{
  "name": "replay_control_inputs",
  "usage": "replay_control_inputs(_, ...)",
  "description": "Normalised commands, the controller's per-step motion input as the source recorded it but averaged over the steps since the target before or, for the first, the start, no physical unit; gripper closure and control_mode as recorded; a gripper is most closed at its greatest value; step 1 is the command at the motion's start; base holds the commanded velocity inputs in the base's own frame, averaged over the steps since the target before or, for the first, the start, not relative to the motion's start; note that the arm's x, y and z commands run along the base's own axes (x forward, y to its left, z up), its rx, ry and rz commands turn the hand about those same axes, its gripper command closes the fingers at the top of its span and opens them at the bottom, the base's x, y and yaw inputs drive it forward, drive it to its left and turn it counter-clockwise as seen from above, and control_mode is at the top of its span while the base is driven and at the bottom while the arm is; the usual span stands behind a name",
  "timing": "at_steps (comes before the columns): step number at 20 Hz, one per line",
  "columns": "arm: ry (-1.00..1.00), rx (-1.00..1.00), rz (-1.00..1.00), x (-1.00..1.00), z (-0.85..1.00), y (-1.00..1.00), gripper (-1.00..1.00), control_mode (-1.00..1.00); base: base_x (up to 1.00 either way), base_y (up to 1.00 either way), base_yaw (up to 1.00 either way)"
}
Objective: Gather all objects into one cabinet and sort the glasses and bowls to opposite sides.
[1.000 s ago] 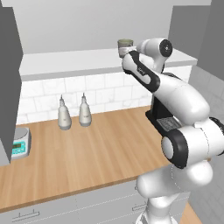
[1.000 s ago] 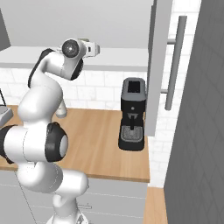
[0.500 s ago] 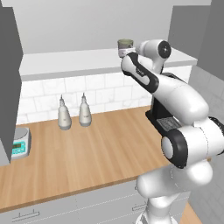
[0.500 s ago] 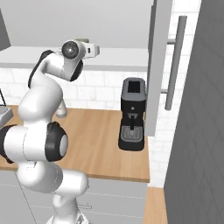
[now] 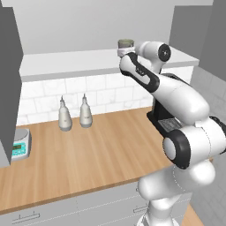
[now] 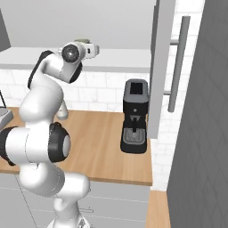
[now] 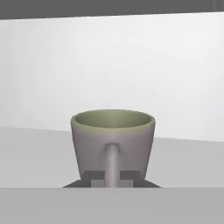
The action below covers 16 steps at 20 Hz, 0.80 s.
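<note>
Gripper (image 7: 112,177) pinched on grey cup (image 7: 113,138) handle near shelf board (image 5: 88,59) right end; grasp step; next, lifting clear.

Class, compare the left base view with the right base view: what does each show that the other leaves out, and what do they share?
Left base view alone: two pale bottles standing at the tiled wall and a small scale at the counter's left end. Right base view alone: the front of the black coffee machine and a tall grey door with a long bar handle. Both share the wooden counter, the white shelf board, and the arm reaching up to the grey cup on that shelf.
</note>
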Motion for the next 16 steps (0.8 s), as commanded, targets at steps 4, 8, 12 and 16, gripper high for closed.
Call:
replay_control_inputs(4, -0.06, 0.00, 0.10, 0.00, -0.09, 0.00, 1.00, -1.00, 0.00, 0.00, 0.00)
replay_control_inputs(8, -0.02, 0.00, 0.03, 0.00, -0.01, 0.00, 1.00, -1.00, 0.00, 0.00, 0.00)
replay_control_inputs(12, 0.01, 0.00, -0.01, 0.00, 0.00, 0.00, 1.00, -1.00, 0.00, 0.00, 0.00)
replay_control_inputs(16, 0.08, 0.00, -0.13, 0.00, 0.00, 0.00, 1.00, -1.00, 0.00, 0.00, 0.00)
